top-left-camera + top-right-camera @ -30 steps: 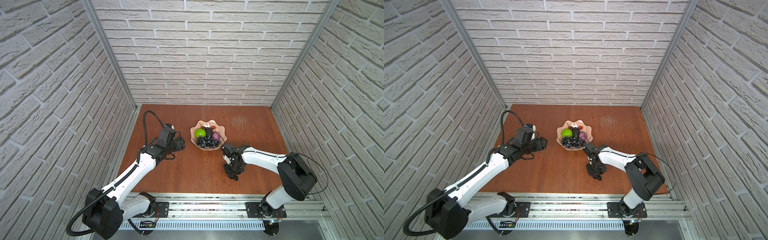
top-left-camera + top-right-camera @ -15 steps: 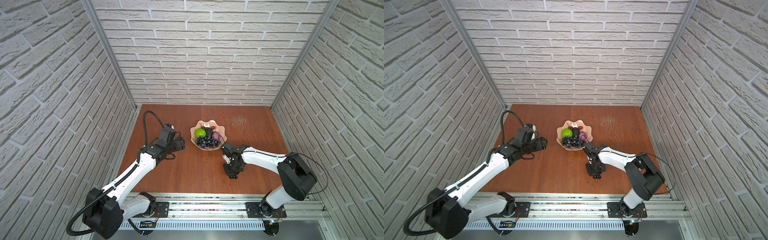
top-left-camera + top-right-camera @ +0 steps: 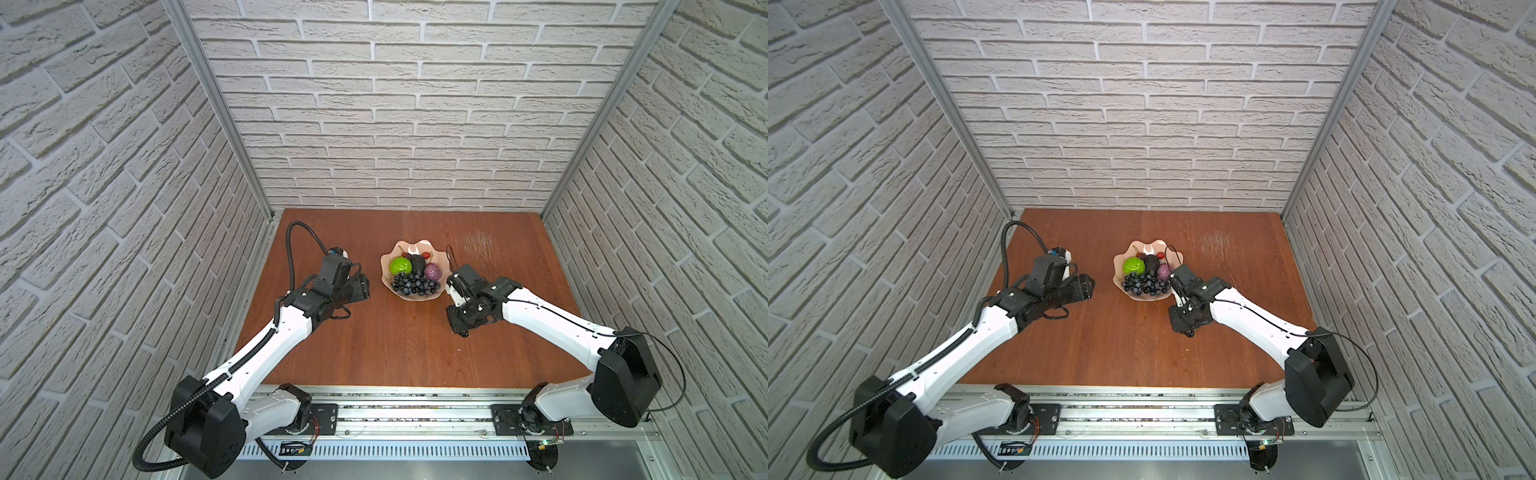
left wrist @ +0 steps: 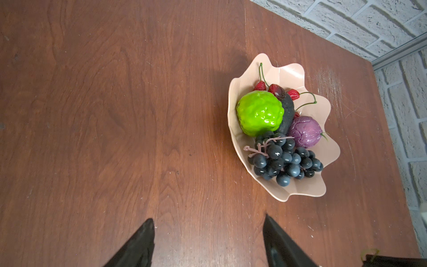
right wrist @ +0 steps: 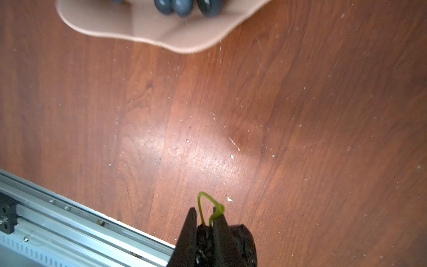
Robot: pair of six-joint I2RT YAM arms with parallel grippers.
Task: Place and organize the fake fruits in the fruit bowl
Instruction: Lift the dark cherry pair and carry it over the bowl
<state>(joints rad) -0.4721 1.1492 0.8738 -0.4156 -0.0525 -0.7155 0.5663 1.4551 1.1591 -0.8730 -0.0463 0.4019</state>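
Pinching dark cherries (image 5: 242,240), the right claw (image 5: 205,215) is closed, with their looped green stem (image 5: 221,208) poking out past its fingertips. The fingers cover part of the fruit and the frame edge cuts off the rest, so the count is unclear. It is also unclear whether the fruit touches the worktop (image 5: 300,115). In both top views the wrist hides the fingers, and only a small dark round bit shows beneath the claw (image 3: 459,328) (image 3: 1185,328), near and right of the bowl (image 3: 411,296).

The left claw (image 4: 208,218) is open and empty over bare wood, left of the bowl. Only its two dark fingertips enter its wrist view.

Inside the bowl (image 4: 300,189), grapes (image 4: 284,161) fill the near side. A green ball (image 4: 260,113) sits far-left and a purple fruit (image 4: 305,131) far-right. The avocado (image 4: 287,111) between them is mostly in view. Small red cherries (image 4: 293,94) with thin stems lie at the far rim. The right wrist view catches only the bowl's near rim (image 5: 161,34) and three grapes.
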